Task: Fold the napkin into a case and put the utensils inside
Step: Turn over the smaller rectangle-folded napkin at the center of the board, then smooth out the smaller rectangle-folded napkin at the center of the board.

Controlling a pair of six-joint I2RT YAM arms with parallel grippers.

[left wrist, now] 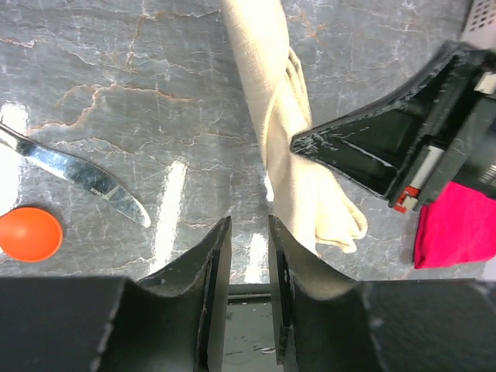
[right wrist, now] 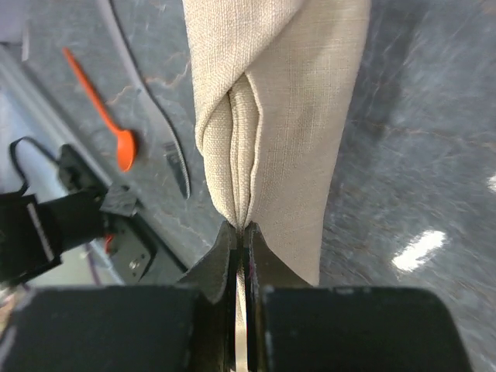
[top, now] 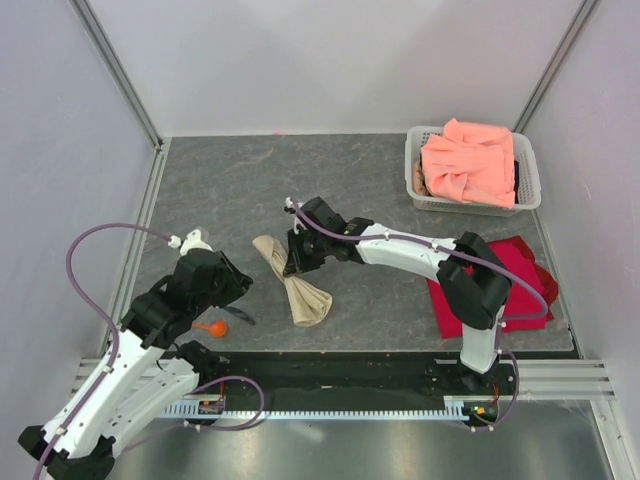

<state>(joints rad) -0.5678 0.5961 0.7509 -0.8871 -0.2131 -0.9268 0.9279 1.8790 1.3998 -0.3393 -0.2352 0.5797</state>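
Napkin, a beige-tan square of soft plain cloth [top: 296,287], was seen gathered into a long, twisted strip just left of centre in the overhead view, laid on the grey marbled table [top: 220,190]. It was pinched narrow at the middle and flared at both ends. No flat pouch and no slanted pocket edge could be made out in any view, so the case was judged not yet formed.

The right gripper [right wrist: 242,229] was clamped tight on a bunched fold of the cloth, its jaws pressed together with fabric rising between them towards the top of the right wrist view. The left gripper [left wrist: 249,226] was held partly open at the bottom centre of the left wrist view, with nothing between its jaws and the napkin just beside it to the right.

The small orange plastic spoon with a round bowl [top: 212,327] and the slender shiny metal knife [left wrist: 93,186] were lying on the table in the lower left of the overhead view, near each other and apart from the cloth. Neither had been put inside anything.

The folding was therefore judged to be at an early stage, or in need of being redone, since the cloth would probably have to be spread flat first. The insertion of both utensils was left entirely to be done.

The white plastic basket [top: 412,172] holding a salmon-pink cloth [top: 468,160] sat at the upper right, and a bright red cloth [top: 522,262] lay at the right edge.
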